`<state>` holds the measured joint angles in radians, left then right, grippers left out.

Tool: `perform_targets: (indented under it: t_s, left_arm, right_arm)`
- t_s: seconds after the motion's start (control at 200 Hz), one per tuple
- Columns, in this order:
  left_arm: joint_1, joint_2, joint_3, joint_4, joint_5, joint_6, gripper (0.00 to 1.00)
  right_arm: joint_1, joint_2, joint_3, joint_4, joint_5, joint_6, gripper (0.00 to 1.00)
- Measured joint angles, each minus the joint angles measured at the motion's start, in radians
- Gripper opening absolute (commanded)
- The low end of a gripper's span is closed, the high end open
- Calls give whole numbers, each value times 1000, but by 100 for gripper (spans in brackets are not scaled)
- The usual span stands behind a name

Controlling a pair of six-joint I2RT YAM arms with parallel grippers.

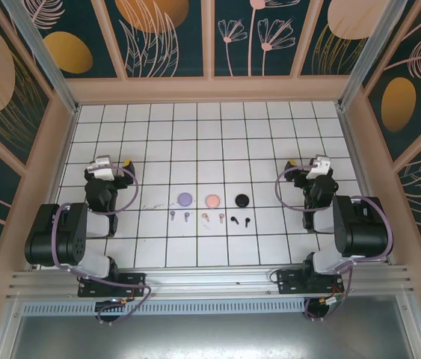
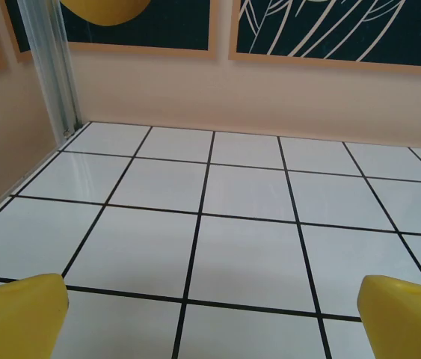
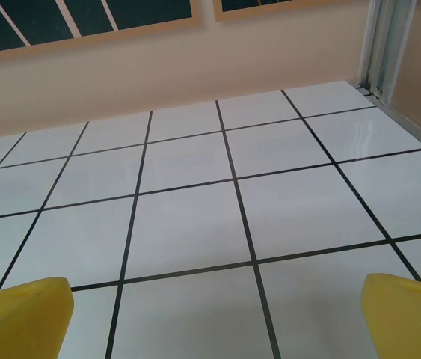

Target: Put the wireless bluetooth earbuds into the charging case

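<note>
Three round charging cases lie in a row at mid-table: purple (image 1: 184,199), pink (image 1: 212,201) and black (image 1: 241,200). Just in front of each lies its pair of tiny stemmed earbuds: purple (image 1: 179,217), pink (image 1: 211,218) and black (image 1: 240,221). My left gripper (image 1: 114,161) hovers at the left side of the table, well apart from them; in the left wrist view its yellow fingertips (image 2: 16,314) stand wide apart, the gripper (image 2: 214,321) open over bare tiles. My right gripper (image 1: 303,161) mirrors it at the right, open (image 3: 217,321) with nothing between its fingers (image 3: 408,314).
The white tiled table (image 1: 210,134) is boxed in by peach walls (image 1: 210,90) with dark floral panels. Metal corner posts (image 2: 49,67) (image 3: 386,41) stand at the far corners. Both arm bases sit on the rail (image 1: 210,280) at the near edge.
</note>
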<state>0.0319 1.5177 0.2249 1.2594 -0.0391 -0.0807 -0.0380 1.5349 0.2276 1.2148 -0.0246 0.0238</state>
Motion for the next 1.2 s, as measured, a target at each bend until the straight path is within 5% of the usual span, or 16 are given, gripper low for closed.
perform_targets:
  t_s: [0.946,1.196]
  left_arm:
    - [-13,-1,7,-7,-23,0,99]
    - [-13,-109,29,-130,-26,0,99]
  right_arm:
    - [-15,-1,0,-4,-28,1,99]
    - [24,-148,54,-200,63,5,99]
